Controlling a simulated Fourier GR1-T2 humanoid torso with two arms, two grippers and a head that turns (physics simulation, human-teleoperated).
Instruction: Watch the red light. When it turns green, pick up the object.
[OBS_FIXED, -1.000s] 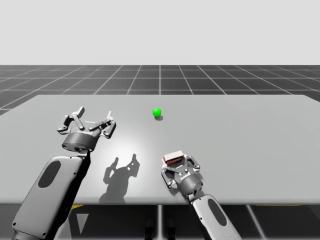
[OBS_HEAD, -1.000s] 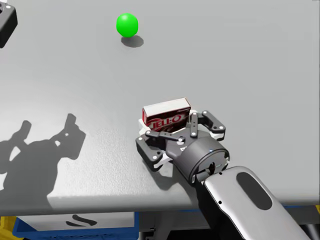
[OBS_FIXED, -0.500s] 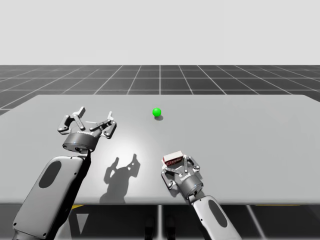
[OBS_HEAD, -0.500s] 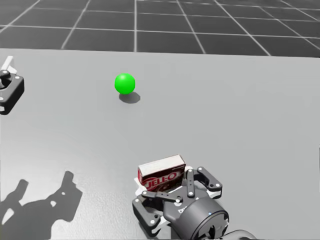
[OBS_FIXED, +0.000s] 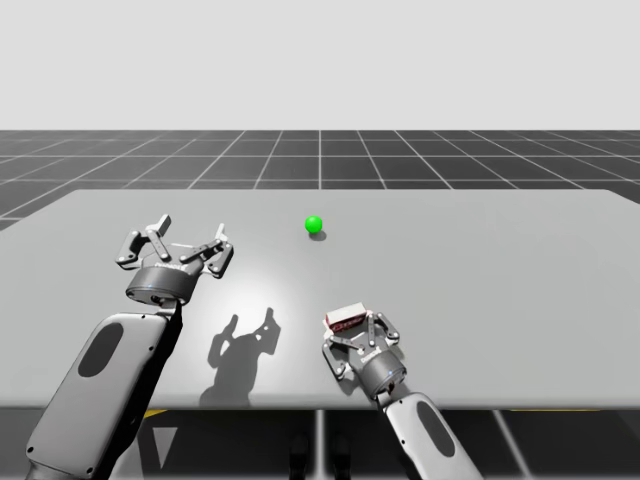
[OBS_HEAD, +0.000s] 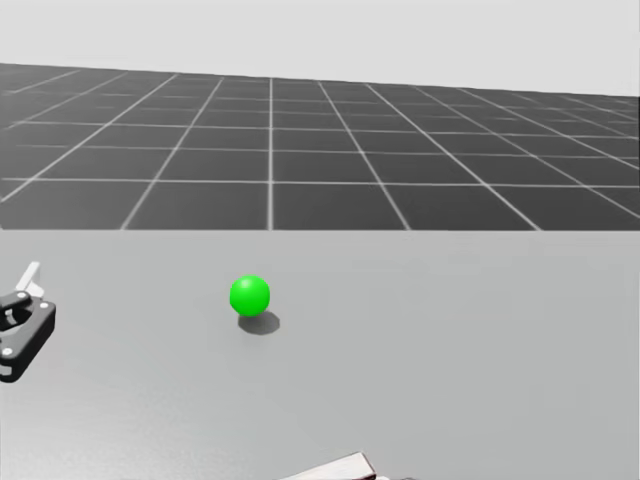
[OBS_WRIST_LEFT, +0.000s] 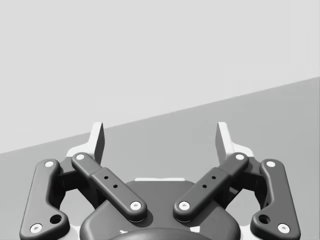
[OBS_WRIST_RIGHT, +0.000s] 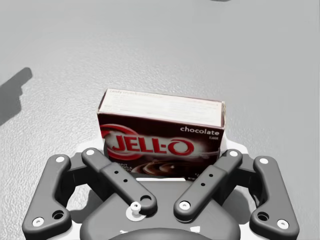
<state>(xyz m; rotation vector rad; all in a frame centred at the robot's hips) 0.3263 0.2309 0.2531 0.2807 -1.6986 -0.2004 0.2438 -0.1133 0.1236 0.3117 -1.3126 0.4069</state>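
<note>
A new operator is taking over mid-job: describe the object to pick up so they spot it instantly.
On the grey table, look near the front edge, at my right gripper. There stands a small dark-red box with a white top, nearer than the green ball; it is the only box on the table.

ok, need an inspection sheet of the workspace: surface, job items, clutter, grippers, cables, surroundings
Surface: flat grey table, carrying the arms' shadows near its front edge.
Job's things: small green ball light, lit green, on the table's far middle. Dark red rectangular box with a white top, standing on a long edge close in front of the right gripper.
Clutter: nothing seen.
Grippers: left gripper open, nothing between its fingers, held above the table. Right gripper down at the box; grip cannot be told.
Cables: nothing seen.
Surroundings: dark gridded floor around the table, plain pale backdrop.
</note>
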